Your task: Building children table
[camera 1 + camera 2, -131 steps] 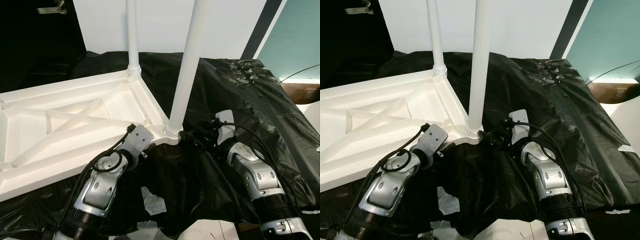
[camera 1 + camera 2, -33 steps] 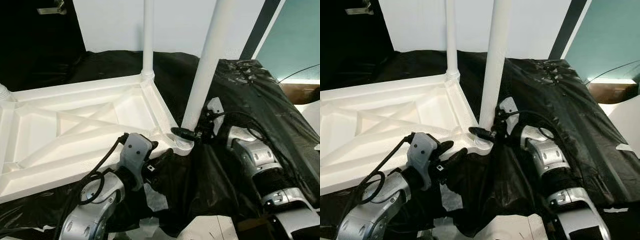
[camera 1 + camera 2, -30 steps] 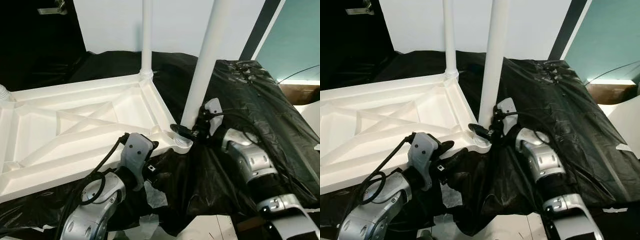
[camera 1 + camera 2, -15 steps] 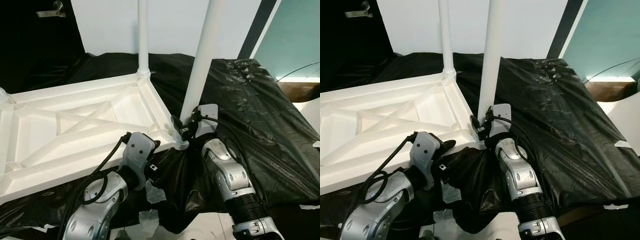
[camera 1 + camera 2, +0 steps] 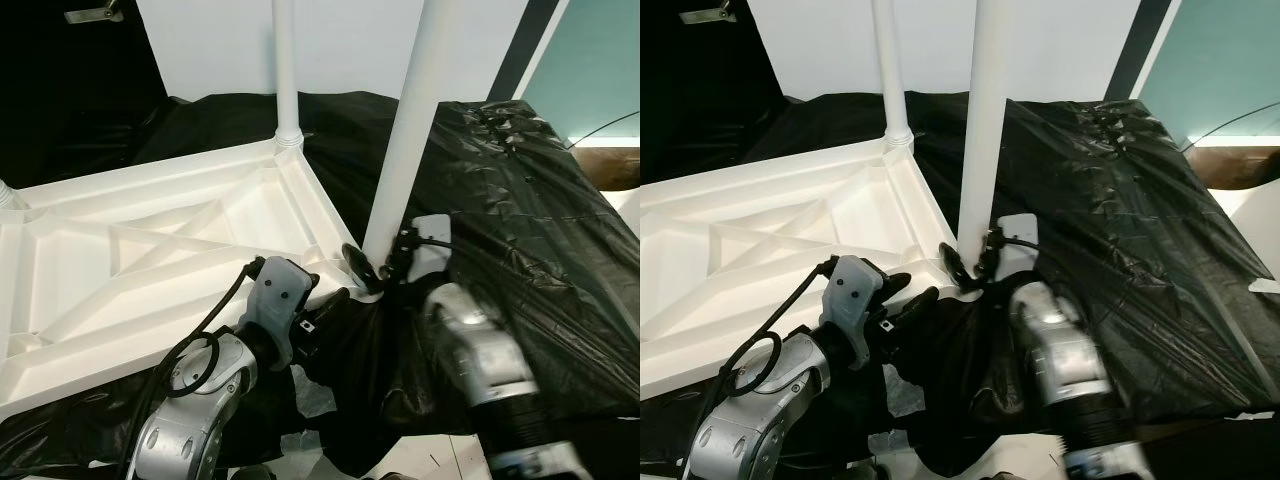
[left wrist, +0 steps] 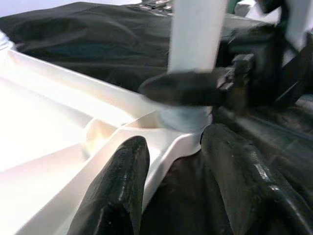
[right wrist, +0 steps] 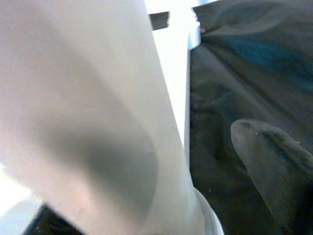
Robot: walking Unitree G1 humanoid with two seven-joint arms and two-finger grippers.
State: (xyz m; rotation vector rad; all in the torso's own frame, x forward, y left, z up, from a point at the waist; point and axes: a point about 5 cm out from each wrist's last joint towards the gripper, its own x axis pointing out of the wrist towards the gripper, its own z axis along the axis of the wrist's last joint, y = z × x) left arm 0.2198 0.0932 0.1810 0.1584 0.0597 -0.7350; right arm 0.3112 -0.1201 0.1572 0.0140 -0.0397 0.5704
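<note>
Your right arm has shifted only slightly to the right since half a second ago.
The upturned white tabletop lies on black plastic sheeting before a white wall; no writing is readable. Right gripper jaws straddle the near leg at its socket; left gripper jaws gape at the corner.

White plastic tabletop lies upside down, two white legs standing upright in corners.
</note>
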